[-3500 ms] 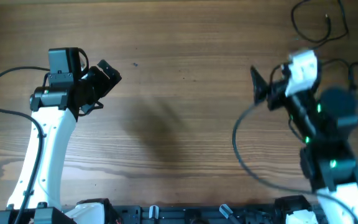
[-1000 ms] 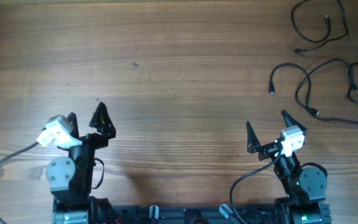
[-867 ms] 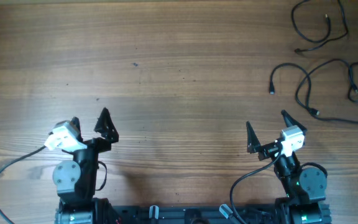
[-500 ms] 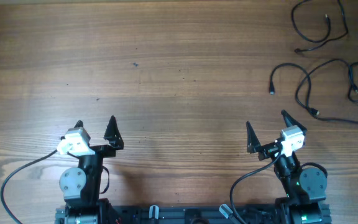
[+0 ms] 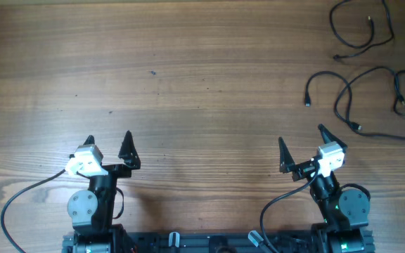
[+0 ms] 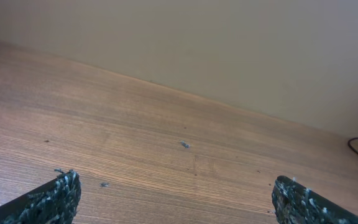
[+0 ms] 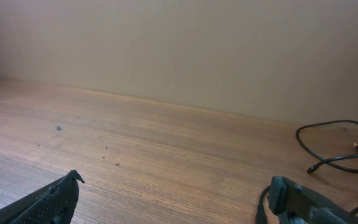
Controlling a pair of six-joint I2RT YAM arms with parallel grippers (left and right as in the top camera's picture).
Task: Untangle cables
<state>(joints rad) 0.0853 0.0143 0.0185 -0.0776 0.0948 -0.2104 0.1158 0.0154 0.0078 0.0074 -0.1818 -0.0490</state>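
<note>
Several thin black cables lie on the wooden table at the far right. One coiled cable (image 5: 361, 28) sits at the top right, apart from the others. A looser group of cables (image 5: 371, 98) lies below it, with a short end (image 5: 308, 95) reaching left. The coiled cable also shows in the right wrist view (image 7: 334, 152). My left gripper (image 5: 109, 143) is open and empty near the front left edge. My right gripper (image 5: 301, 144) is open and empty near the front right, well short of the cables. In the wrist views both the left jaws (image 6: 176, 196) and the right jaws (image 7: 173, 193) are wide apart over bare wood.
The wooden table (image 5: 202, 91) spreads between the arms. A small dark speck (image 5: 153, 72) lies at upper left of centre. Both arm bases stand at the front edge. A plain beige wall (image 7: 179, 50) rises behind the table.
Both arms have drawn back from raised, extended poses to the front edge. The left arm settled last, shifting right; nothing has moved in the last half second. The cables lie still.
</note>
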